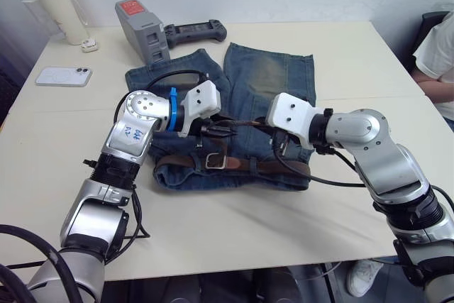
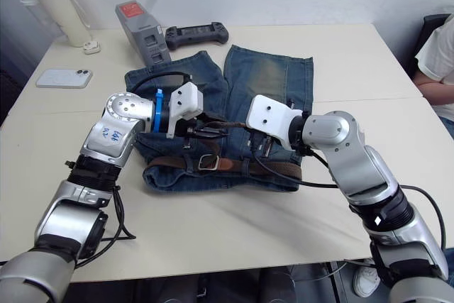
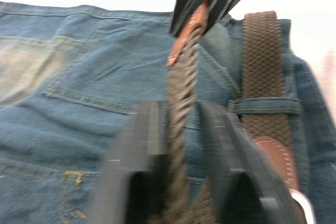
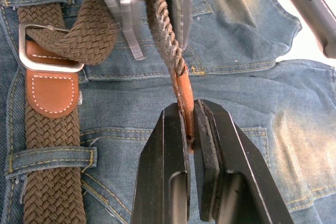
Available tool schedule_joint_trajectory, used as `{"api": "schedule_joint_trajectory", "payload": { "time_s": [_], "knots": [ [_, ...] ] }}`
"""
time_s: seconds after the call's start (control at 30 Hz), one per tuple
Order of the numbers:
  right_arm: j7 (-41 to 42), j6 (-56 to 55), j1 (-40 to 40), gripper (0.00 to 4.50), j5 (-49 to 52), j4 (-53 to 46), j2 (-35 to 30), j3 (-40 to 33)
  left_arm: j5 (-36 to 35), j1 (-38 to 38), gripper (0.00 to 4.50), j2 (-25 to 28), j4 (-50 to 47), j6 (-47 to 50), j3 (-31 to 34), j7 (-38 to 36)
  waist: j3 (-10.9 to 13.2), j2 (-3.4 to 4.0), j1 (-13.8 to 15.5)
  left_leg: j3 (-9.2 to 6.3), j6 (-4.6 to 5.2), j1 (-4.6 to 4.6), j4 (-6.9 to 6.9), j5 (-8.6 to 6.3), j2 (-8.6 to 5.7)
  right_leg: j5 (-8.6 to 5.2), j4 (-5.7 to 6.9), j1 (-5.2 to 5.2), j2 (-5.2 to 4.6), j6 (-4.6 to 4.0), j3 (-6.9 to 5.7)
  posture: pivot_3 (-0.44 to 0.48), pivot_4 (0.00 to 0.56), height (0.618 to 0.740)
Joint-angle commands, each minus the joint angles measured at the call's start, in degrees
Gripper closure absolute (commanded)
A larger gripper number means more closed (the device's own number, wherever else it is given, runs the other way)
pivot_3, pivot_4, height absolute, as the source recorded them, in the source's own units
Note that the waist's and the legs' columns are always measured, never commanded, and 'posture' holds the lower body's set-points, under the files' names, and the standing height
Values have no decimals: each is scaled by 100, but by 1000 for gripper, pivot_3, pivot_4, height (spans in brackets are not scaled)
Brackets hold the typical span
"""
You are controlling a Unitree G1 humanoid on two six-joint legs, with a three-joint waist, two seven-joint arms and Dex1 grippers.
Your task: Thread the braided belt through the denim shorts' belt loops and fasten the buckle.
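Fastening is underway: the right [image 4: 190,145] gripper pinches the belt's [image 4: 50,166] free end past the buckle [image 4: 50,45], which next needs pulling snug.

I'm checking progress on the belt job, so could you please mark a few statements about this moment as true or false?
1. The right gripper pinches the braided belt at its leather tip. True.
2. The left gripper is open and clear of the belt. False: it is opening around the woven part.
3. The belt already passes through the buckle. True.
4. The denim shorts hang off the table. False: they lie flat on it.
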Motion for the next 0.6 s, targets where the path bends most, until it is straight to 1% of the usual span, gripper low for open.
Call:
{"api": "schedule_joint_trajectory", "payload": {
  "time_s": [0.03,0.07,0.1,0.27,0.5,0.6],
  "knots": [
    [29,183,-61,4500,-44,-204,-100,-43,411,-137,1060,163,48,-302,-91,230,0,0,-1,0,0,0,0,0,0,0,0,0,0,0,0,0,150,664],
    [29,249,-75,4500,-62,-218,-116,-34,518,-156,580,208,71,-243,-150,231,0,0,0,0,0,0,0,0,0,0,0,0,0,0,0,0,150,664],
    [38,338,-89,4500,-61,-245,-126,-23,632,-175,312,265,78,-177,-223,218,0,0,-1,0,0,0,0,0,0,0,0,0,0,0,0,0,150,664],
    [112,568,-129,4500,-77,-332,-161,51,841,-279,312,296,90,-88,-322,223,0,0,1,0,0,0,-1,0,0,0,1,-1,0,0,0,0,150,664],
    [197,750,-125,4500,-62,-474,-146,166,925,-534,312,74,74,-132,-392,266,0,0,7,0,0,-1,0,0,0,0,1,-1,0,0,0,0,150,664],
    [205,803,-127,4500,-61,-498,-135,170,958,-605,312,54,73,-127,-430,237,0,0,4,0,0,-3,2,0,0,0,0,-1,0,0,-1,0,150,664]
  ]
}}
